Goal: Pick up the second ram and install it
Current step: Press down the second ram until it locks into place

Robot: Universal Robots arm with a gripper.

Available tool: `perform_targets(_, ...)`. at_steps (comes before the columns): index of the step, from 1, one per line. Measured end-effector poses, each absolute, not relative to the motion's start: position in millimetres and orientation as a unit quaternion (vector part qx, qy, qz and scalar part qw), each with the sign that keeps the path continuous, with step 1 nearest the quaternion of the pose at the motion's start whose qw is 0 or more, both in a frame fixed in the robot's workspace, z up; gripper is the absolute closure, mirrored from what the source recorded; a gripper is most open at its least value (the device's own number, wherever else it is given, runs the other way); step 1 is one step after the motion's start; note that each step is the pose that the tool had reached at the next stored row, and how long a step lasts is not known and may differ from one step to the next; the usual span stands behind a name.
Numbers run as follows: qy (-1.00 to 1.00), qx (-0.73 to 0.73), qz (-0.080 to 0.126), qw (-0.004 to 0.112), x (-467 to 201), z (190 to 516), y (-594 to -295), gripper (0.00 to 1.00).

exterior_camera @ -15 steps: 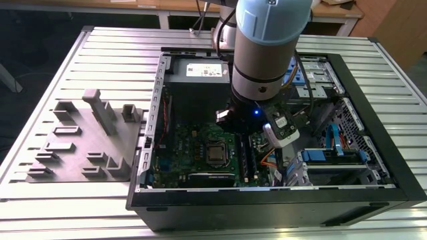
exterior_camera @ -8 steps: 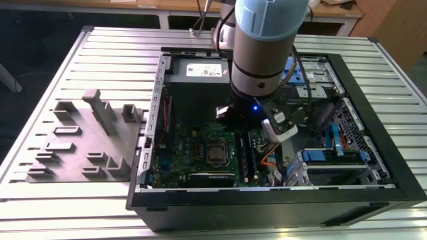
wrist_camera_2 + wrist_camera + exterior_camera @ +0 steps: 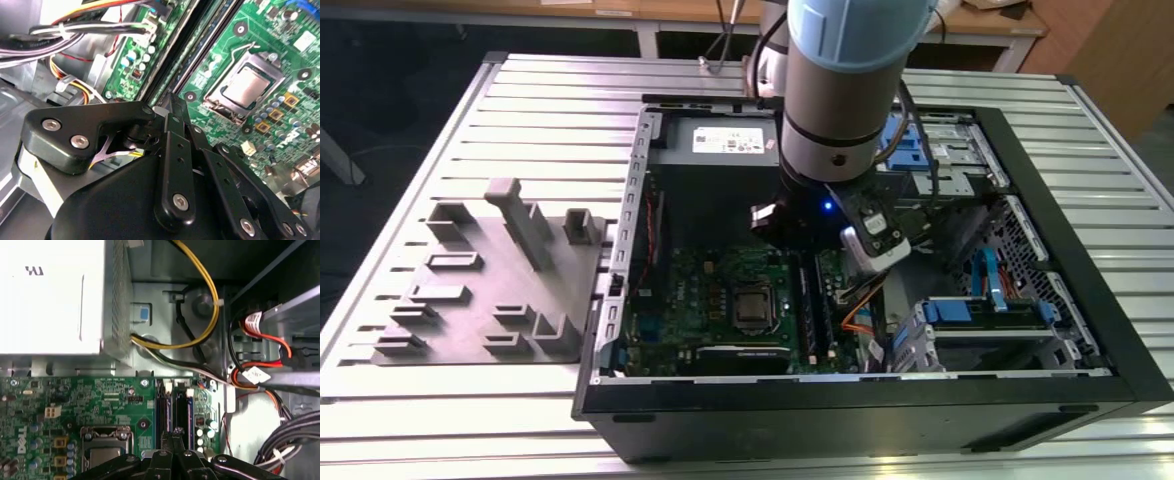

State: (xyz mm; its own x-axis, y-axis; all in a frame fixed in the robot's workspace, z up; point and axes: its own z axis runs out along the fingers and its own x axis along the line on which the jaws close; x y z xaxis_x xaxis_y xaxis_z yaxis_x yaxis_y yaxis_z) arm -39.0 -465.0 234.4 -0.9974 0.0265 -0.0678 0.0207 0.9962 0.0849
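The second ram, a slim dark memory stick, stands seated in a long black slot on the green motherboard, just beside the square metal processor socket. Directly above the memory slots hangs the black metal gripper, its fingers pressed together and holding nothing, their tips close over the slots in both wrist views. The motherboard lies inside the open black computer case, which also holds a white-labelled grey power supply, yellow, red and black cable bundles and blue-tabbed drive bays. On the slatted metal table, at the exterior view's left, sits a grey plastic tray with upright posts.
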Motion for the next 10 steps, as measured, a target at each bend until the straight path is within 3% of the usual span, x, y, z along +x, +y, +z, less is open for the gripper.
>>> perform_targets(10, 0.998, 0.012, 0.044, 0.034, -39, 232, -453, 0.93)
